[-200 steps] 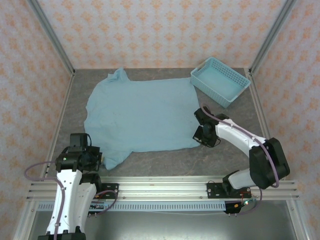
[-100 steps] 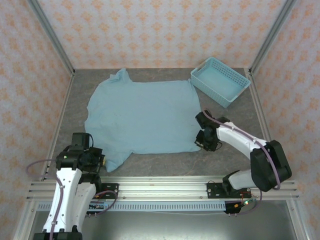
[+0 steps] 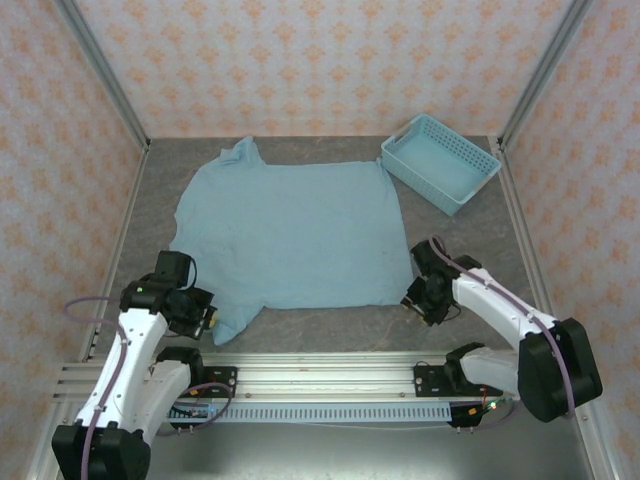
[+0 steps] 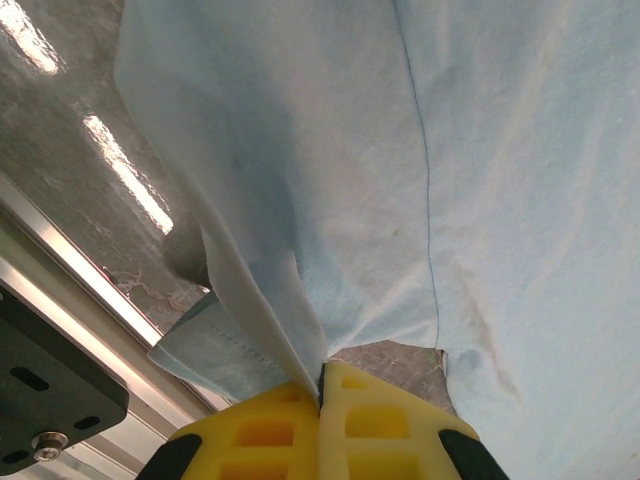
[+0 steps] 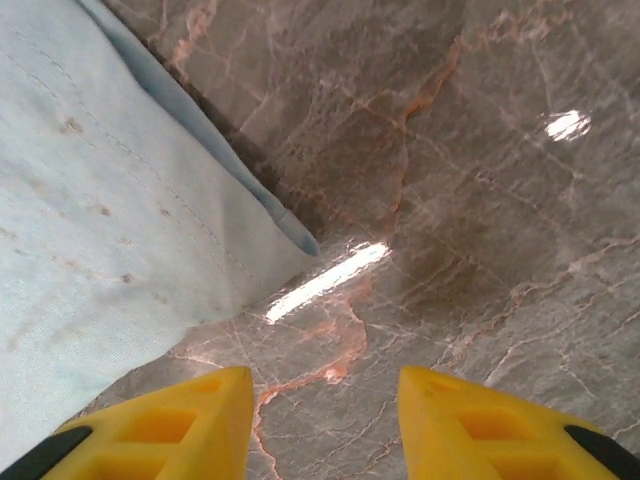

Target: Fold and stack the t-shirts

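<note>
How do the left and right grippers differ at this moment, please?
The left gripper is shut, pinching the t-shirt; the right gripper is open and holds nothing. The left sits at the shirt's near-left edge, the right over bare table beside its near-right corner. Both are yellow-tipped.

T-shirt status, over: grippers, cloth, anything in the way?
Left gripper shut on t-shirt sleeve. Right gripper open beside hem corner, empty. Shirt flat, unfolded. Basket far right, clear.

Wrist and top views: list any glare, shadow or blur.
Right wrist view: glare patches on the polished table beside the t-shirt. Left wrist view: two glare strips upper left, dark shadow under the cloth's raised fold. Top external view: even light, no blur.
</note>
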Tool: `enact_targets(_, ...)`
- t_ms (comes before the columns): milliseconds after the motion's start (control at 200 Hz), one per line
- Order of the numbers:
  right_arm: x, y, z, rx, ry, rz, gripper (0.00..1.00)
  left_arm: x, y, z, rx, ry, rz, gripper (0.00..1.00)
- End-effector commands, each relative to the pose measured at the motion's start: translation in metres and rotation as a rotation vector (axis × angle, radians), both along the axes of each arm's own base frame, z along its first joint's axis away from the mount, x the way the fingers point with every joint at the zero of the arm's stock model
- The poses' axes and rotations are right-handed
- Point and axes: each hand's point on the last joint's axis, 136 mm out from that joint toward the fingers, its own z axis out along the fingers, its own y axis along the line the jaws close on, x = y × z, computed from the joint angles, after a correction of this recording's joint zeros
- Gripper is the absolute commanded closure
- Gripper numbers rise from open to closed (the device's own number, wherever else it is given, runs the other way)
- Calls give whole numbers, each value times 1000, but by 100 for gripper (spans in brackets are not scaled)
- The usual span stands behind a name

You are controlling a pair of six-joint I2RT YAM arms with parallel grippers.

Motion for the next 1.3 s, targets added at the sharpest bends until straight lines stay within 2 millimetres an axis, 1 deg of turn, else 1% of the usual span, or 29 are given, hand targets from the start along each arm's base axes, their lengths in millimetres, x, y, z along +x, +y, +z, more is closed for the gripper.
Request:
enact_targets(0, 10, 2, -1, 12, -21, -49, 58, 8, 5, 8, 42, -34, -29, 100)
enact_targets(25, 13, 2, -1, 8, -32, -51, 58, 9, 5, 8, 42, -37, -30, 100)
enact_targets(90, 16, -2, -8, -19, -18, -55, 59, 10, 6, 8, 45, -41, -32, 100)
enact_targets(205, 23, -4, -10, -28, -23, -62, 62, 11, 8, 10, 59, -42, -41, 100)
enact_targets(395, 23, -10, -20, -57, -5, -53, 67, 11, 9, 9, 71, -47, -58, 100)
enact_targets(455, 28, -12, -17, -65, -24, -46, 69, 10, 10, 9, 79, -44, -66, 100)
enact_targets(590, 36, -14, -4, -81, -61, -26, 69, 6, 11, 9, 89, -39, -75, 100)
enact_targets(651, 36, -13, -1, -74, -65, -24, 69, 5, 11, 8, 88, -42, -71, 100)
enact_targets(771, 29, -13, -3, -66, -52, -18, 69, 5, 11, 6, 85, -47, -65, 100)
enact_targets(876, 30, -15, -4, -72, -54, -18, 69, 6, 11, 6, 84, -51, -62, 100)
enact_targets(966, 30, -16, -9, -80, -36, -13, 69, 6, 11, 7, 86, -54, -60, 100)
enact_targets(1141, 28, -16, -27, -89, 18, -7, 70, 6, 12, 9, 89, -54, -61, 100)
enact_targets(1196, 29, -14, -29, -84, 27, -7, 74, 5, 12, 9, 93, -52, -63, 100)
enact_targets(1291, 29, -15, -26, -86, 24, -4, 91, -1, 13, 12, 98, -42, -62, 100)
